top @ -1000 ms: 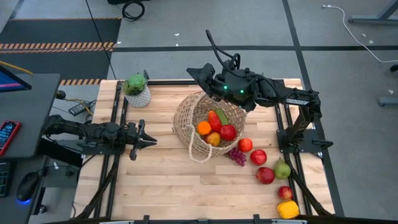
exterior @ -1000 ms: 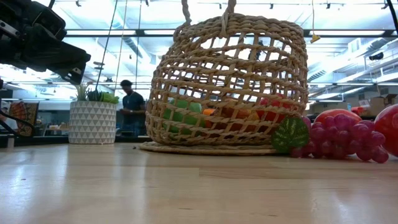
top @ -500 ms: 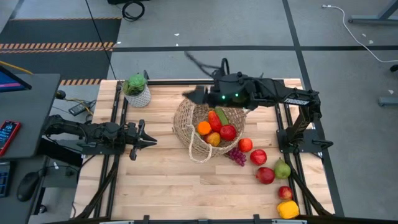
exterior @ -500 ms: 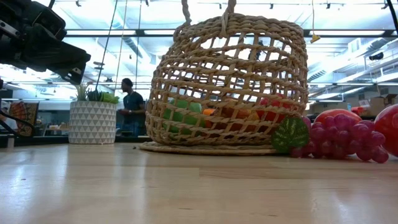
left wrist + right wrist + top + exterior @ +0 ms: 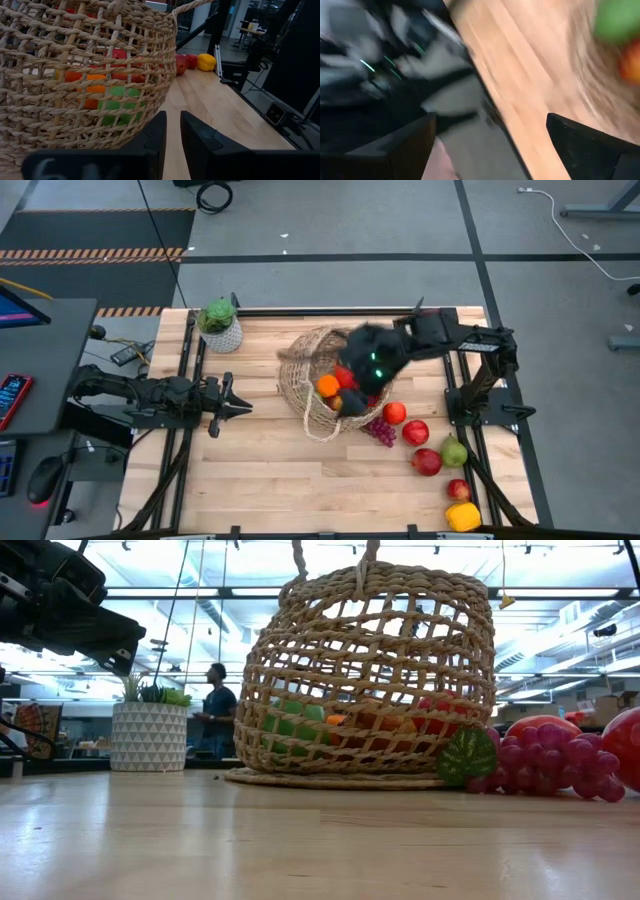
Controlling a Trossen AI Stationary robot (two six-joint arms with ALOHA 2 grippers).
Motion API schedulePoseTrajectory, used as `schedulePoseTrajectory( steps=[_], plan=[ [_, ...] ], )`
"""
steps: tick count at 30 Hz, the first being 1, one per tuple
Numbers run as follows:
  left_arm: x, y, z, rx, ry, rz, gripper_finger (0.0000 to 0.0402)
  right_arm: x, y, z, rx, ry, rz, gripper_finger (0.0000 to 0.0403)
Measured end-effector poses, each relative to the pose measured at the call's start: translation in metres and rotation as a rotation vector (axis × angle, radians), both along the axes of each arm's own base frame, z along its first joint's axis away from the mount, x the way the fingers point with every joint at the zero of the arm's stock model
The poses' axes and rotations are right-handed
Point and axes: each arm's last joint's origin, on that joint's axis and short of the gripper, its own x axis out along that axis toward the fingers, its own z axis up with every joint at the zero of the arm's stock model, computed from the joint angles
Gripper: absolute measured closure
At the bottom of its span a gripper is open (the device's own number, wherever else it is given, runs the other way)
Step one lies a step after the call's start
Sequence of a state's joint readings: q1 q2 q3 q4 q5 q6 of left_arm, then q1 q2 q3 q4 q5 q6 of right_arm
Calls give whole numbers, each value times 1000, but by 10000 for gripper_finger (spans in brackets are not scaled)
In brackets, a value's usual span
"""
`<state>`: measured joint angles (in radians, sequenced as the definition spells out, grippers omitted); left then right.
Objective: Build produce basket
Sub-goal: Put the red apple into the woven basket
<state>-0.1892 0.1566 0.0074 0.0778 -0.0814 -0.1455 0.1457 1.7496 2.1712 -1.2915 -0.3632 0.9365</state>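
The right gripper (image 5: 362, 380) is out of frame in the low view.

The basket (image 5: 368, 670) is open-woven tan wicker, rough and matt, with twisted fibre handles. The counter (image 5: 260, 470) is pale wood in jointed strips, smooth with a soft sheen. The apples (image 5: 416, 432) look glossy and smooth-skinned, the yellow pepper (image 5: 463, 516) shiny, and the grapes (image 5: 560, 765) have a dull purple surface with small highlights. The pot (image 5: 148, 737) is matt white with a printed triangle pattern. The left pincer (image 5: 171, 137) has fingers of matt black plastic. The frame rails (image 5: 188, 350) beside the counter are dark metal.
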Motion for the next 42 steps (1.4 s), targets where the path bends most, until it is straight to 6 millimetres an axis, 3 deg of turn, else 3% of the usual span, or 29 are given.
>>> schedulePoseTrajectory(
  steps=[6,13,19,28,33,42],
  plan=[
    [0,0,0,0,0,0,345,-22,30,-29,-109,288,148,23],
    [0,0,0,0,0,0,342,-32,69,-66,-155,435,290,23],
    [0,0,0,0,0,0,339,-42,93,-110,-252,600,309,23],
    [0,0,0,0,0,0,346,-62,131,-168,-358,654,315,23],
    [0,0,0,0,1,0,342,-86,135,-190,-460,707,328,24],
    [0,0,0,0,0,0,342,-148,108,-189,-519,527,383,29]
  ],
)
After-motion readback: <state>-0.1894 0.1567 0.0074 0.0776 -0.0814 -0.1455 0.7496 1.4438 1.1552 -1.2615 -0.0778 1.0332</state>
